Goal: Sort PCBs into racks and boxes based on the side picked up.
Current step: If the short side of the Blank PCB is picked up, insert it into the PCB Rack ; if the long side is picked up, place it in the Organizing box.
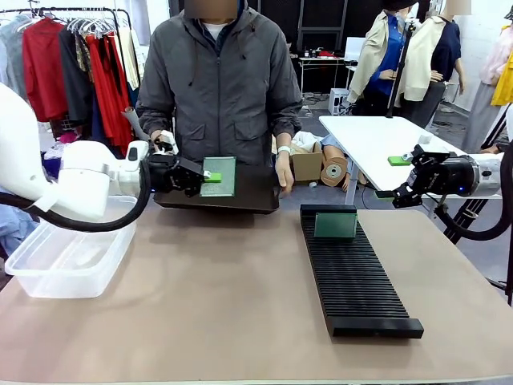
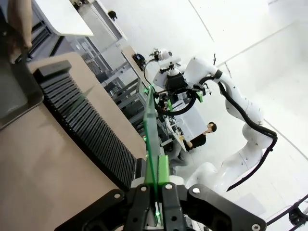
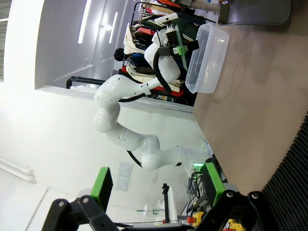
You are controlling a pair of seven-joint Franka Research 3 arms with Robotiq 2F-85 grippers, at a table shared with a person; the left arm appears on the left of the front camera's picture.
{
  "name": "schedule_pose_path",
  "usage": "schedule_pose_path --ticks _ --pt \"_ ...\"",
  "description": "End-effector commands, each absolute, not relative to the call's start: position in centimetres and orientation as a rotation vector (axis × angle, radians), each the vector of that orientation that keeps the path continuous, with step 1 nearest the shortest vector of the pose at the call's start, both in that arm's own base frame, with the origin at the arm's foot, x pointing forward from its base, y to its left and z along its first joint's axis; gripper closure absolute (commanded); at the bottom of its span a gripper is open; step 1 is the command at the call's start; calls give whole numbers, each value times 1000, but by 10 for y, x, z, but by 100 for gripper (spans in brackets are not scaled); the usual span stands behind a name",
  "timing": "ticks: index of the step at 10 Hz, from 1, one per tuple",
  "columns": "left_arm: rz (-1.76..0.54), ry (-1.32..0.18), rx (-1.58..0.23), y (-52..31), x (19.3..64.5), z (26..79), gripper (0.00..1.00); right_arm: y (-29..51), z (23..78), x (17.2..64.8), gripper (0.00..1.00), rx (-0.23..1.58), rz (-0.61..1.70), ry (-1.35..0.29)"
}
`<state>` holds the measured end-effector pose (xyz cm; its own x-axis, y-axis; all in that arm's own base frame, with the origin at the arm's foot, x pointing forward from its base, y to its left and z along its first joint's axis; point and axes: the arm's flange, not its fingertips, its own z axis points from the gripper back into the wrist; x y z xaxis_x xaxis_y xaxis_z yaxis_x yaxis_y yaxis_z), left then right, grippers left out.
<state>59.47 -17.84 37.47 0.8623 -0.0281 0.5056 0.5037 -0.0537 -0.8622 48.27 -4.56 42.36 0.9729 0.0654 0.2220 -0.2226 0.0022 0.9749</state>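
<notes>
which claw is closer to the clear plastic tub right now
Left. The left claw, gripping a PCB, hangs just beyond the tub; the open right claw is across the table.

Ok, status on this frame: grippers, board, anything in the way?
Left gripper shut on a PCB, above the tray. Right gripper open, empty. One PCB already in rack. Path unobstructed.

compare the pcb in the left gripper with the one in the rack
The held PCB is clamped in the shut left gripper in the air over the tray; the racked PCB stands upright in a slot at the rack's far end, untouched. Both are thin green boards.
</notes>
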Motion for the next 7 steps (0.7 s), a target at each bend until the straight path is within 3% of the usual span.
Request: schedule_pose_path --ticks 1,7 --pt "-386 -384 -1566 -131 588 390 100 -45 427 482 0 1548 217 -122" --pt "-394 -244 -1224 -2 539 465 100 -45 427 482 0 1548 217 -122"
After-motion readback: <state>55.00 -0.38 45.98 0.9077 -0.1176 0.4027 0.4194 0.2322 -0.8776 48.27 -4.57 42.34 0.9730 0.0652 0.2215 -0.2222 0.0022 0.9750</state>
